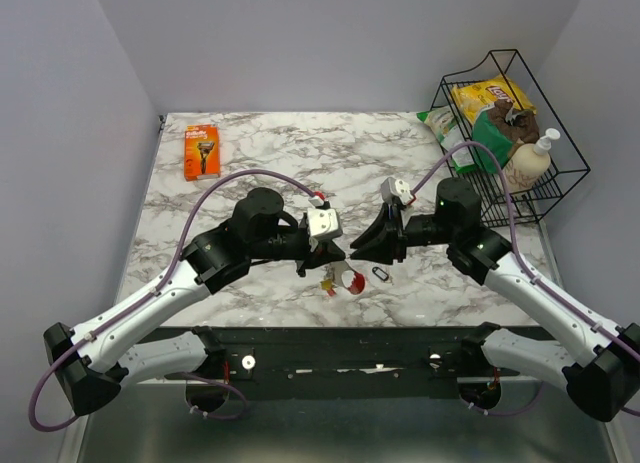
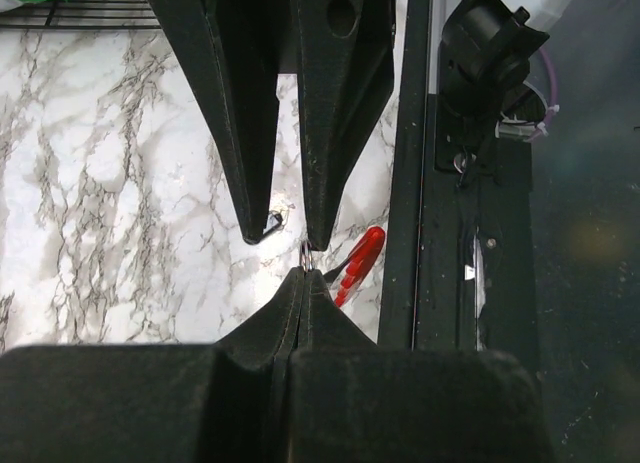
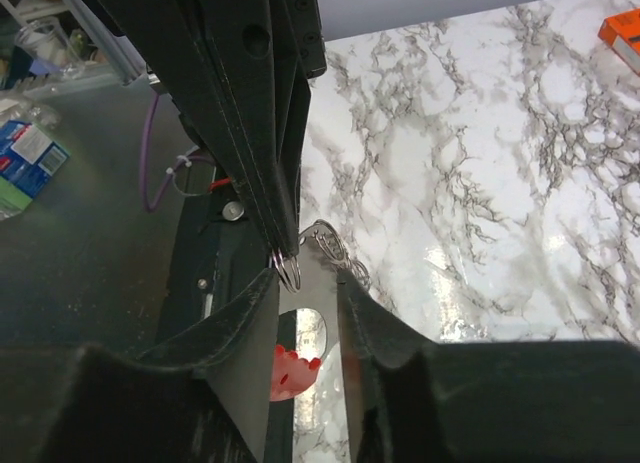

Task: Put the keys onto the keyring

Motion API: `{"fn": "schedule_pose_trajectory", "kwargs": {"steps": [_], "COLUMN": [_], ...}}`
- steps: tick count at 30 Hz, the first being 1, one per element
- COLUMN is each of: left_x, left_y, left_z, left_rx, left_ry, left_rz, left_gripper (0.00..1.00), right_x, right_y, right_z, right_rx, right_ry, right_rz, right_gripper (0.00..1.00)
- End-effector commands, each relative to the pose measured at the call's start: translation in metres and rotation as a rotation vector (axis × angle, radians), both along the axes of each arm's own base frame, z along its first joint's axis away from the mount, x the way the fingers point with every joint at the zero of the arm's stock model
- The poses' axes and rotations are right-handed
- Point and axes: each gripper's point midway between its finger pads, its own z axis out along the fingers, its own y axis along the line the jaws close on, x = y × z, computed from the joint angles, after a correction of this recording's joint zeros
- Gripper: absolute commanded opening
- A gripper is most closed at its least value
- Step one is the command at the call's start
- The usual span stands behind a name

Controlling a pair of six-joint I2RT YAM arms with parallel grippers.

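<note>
My left gripper (image 1: 322,255) is shut on the silvery split ring (image 3: 289,269) of the keys (image 1: 338,279) and holds the bunch well above the marble. The red tag (image 1: 353,281) and a yellow head hang under it. In the left wrist view its jaws (image 2: 304,275) are pressed together on the ring, with the red tag (image 2: 358,266) beyond. My right gripper (image 1: 358,249) faces it tip to tip, open, with its fingertips (image 3: 272,275) on either side of the ring and a hanging key (image 3: 318,301). The small black keyring (image 1: 380,274) lies on the table under the right gripper.
An orange razor pack (image 1: 202,150) lies at the far left. A black wire basket (image 1: 560,168) at the far right holds snack bags and a soap bottle (image 1: 528,163); a green packet (image 1: 445,131) leans beside it. The table's black front rail (image 1: 330,343) runs in front of the keys.
</note>
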Motion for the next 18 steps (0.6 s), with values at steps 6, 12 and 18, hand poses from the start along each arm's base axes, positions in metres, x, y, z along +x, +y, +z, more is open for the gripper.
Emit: {"fn": "schedule_pose_trajectory", "kwargs": {"steps": [6, 12, 18], "left_x": [-0.0019, -0.0008, -0.0003], "left_y": [-0.0036, -0.0051, -0.0063], "left_z": [0.0223, 0.0245, 0.0259], "left_rx": [-0.058, -0.069, -0.076], "left_ry": [-0.035, -0.041, -0.041], "left_rz": [-0.03, -0.029, -0.029], "left_gripper": [0.0, 0.0, 0.0], "right_x": [-0.0072, -0.0093, -0.0114], "right_y": [0.0049, 0.0055, 0.0066], "right_z": [0.0118, 0.0105, 0.0081], "right_rx": [0.014, 0.008, -0.001], "right_ry": [-0.008, 0.001, 0.013], "right_rz": [0.067, 0.079, 0.095], "right_gripper": [0.16, 0.15, 0.09]}}
